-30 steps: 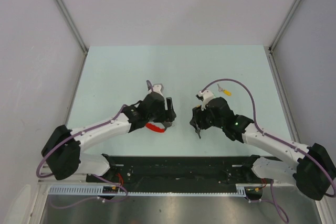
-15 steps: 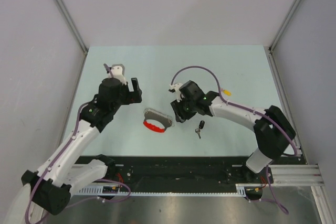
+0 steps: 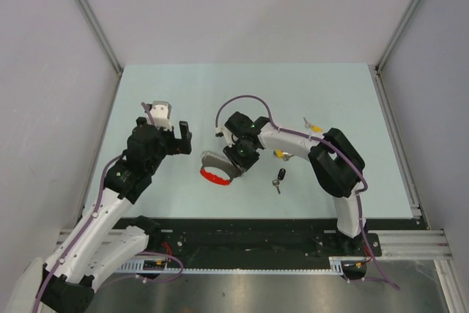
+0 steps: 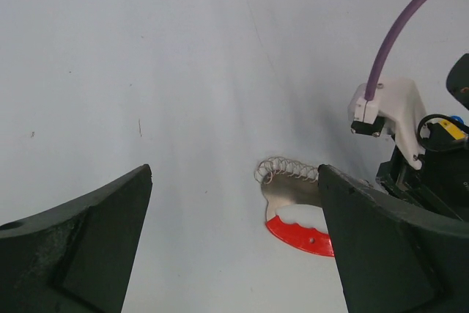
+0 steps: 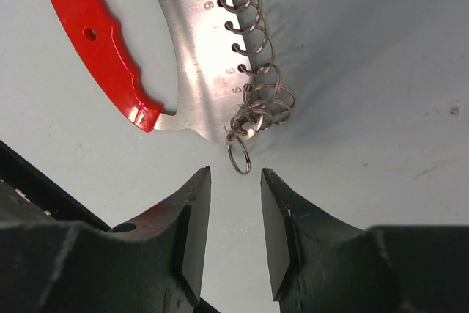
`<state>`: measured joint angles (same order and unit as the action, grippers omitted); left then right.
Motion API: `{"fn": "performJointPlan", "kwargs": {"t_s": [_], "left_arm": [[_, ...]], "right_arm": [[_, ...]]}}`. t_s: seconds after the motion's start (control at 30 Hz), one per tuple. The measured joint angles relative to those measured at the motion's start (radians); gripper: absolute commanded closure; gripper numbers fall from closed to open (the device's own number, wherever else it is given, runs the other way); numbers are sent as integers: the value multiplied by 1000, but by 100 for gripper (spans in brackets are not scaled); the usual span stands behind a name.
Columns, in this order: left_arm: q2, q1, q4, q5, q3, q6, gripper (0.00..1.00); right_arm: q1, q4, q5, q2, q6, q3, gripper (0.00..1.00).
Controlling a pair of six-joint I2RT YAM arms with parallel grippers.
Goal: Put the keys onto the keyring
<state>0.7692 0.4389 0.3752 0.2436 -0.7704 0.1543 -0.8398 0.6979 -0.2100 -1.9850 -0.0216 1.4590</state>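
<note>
The keyring (image 3: pixel 218 168) lies flat on the table: a grey metal plate with numbered holes, a row of small wire rings and a red curved tag (image 5: pixel 94 38). In the right wrist view, one small loose ring (image 5: pixel 239 157) hangs off its end, just ahead of my right gripper (image 5: pixel 233 175). That gripper is open with a narrow gap and holds nothing. In the top view my right gripper (image 3: pixel 239 156) sits at the keyring's right end. My left gripper (image 3: pixel 184 135) is wide open and empty, left of the keyring (image 4: pixel 293 190). The black-headed key (image 3: pixel 279 177) lies loose on the table.
A yellow-headed key (image 3: pixel 316 127) lies further right beside the right arm's purple cable. A small blue-and-yellow key (image 3: pixel 281 155) shows by the right forearm. The right wrist's white camera mount (image 4: pixel 388 108) stands just beyond the keyring in the left wrist view.
My left gripper has let go of the keyring and pulled back to the left. My right gripper has left the black key on the table and moved left to the keyring's end.
</note>
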Motion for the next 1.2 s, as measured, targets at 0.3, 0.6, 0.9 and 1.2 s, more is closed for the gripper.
{"fn": "performJointPlan", "kwargs": {"t_s": [0.3, 0.6, 0.9, 1.2], "left_arm": [[-34, -1, -8, -2, 6, -7, 0], [-39, -1, -8, -3, 6, -7, 0], [-38, -1, -8, -11, 6, -7, 0], [-34, -1, -8, -12, 6, -7, 0]], "right_arm": [[-6, 87, -10, -93, 49, 127, 72], [-7, 133, -9, -116, 70, 141, 80], [-8, 142, -10, -121, 79, 143, 80], [-8, 142, -13, -146, 79, 158, 81]]}}
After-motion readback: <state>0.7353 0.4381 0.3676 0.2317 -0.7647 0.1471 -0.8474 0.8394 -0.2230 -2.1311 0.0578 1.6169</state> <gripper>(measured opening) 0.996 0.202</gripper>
